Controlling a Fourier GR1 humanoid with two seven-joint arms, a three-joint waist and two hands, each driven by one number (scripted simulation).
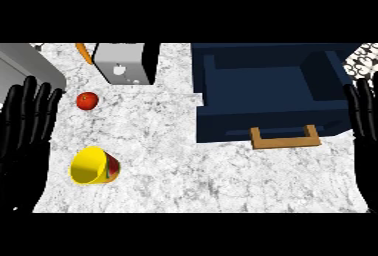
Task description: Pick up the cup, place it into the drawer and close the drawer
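Trouble starts with the yellow cup (94,166), which stands upright at the lower left of the frame, mouth up, so if you close on its rounded wall it may well tip over on the marble counter (184,170). Your left hand (28,117), fingers straight and spread wide, holding nothing, stands just to the left of it near the red apple (87,100), which a careless sweep could knock. The open blue drawer (266,95) with its wooden handle (285,138) sits well apart at the upper right beside your right hand (363,112), fingers also straight and empty, so the long carry could clip the drawer's front wall.
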